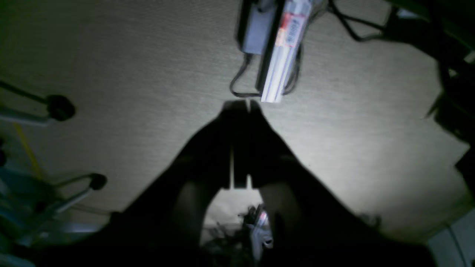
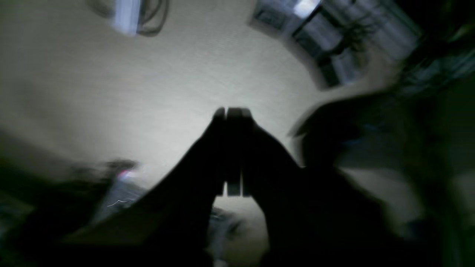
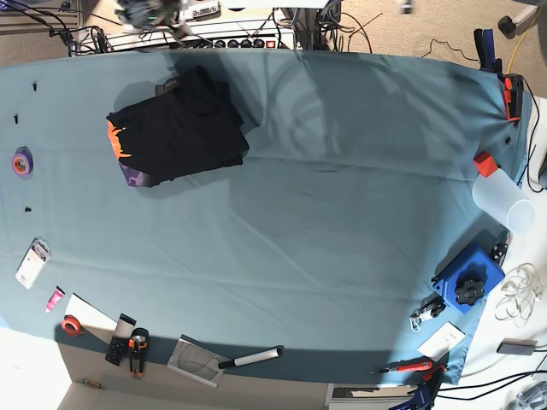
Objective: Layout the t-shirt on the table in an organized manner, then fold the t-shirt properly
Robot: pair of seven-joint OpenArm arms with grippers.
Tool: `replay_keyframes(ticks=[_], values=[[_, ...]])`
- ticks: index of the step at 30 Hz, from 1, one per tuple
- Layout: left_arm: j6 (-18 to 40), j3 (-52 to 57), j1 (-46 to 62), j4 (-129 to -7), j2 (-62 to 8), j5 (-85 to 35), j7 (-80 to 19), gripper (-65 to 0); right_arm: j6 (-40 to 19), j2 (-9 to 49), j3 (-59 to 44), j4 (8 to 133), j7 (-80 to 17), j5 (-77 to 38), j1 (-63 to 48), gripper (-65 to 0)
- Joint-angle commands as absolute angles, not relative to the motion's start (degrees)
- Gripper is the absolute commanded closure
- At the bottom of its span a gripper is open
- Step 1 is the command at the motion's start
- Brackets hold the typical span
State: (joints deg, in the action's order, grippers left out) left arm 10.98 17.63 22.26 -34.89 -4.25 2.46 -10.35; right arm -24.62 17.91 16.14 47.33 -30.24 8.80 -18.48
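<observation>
Both hands closed — folded t-shirt [image 3: 179, 128] lies long axis left-right across table [image 3: 325, 222].

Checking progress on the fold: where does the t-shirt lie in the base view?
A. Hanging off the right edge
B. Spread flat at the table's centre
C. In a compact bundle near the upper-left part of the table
C: the t-shirt sits bunched compactly, upper left on the table.

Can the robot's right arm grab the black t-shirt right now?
Probably not yet. The t-shirt lies folded near the far left of the table with nothing around it, but no arm shows over the table. The right gripper is shut and seems to point down at the floor.
</observation>
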Motion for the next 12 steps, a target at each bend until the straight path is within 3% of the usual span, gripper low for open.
replay_keyframes(ticks=[1, 6, 12], values=[[11.4, 17.61, 21.8, -33.91, -3.44, 3.31, -8.69, 0.0, -22.83, 18.72, 17.37, 46.85, -28.53, 10.31, -18.39, 0.0], [11.94, 17.58, 18.76, -32.1, -1.58, 5.37, -6.35, 0.0, -14.28, 18.74, 22.9, 45.63, -24.21, 17.12, -17.93, 0.0], [11.81, 17.58, 18.57, -32.14, -0.64, 5.32, -6.35, 0.0, -13.54, 18.72, 23.57, 45.65, -21.67, 18.46, -17.93, 0.0]])
